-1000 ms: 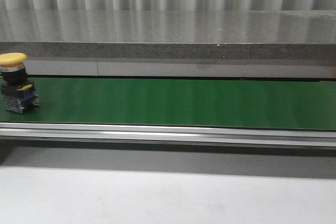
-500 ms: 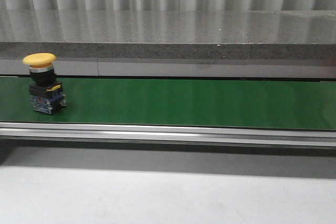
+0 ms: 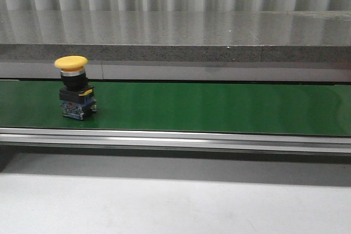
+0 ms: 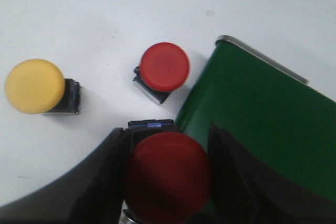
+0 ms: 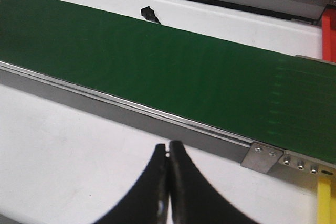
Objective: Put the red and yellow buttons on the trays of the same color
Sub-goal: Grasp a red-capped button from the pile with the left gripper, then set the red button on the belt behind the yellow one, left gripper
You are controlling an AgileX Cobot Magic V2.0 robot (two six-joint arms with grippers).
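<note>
L gripper (image 4: pixel 168 182) clamping red btn (image 4: pixel 167 178), fingers either side

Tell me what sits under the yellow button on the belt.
The yellow button stands on its black and blue switch body, which rests on the green belt. The belt surface right beneath that body is covered.

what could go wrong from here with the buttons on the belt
1. The yellow button stands upright and top-heavy on the green belt; a jolt could tip it.
2. The right gripper is shut and off the belt, so it may miss the pick.
3. The left gripper holds a red button above two loose ones; dropping it could knock them.
</note>
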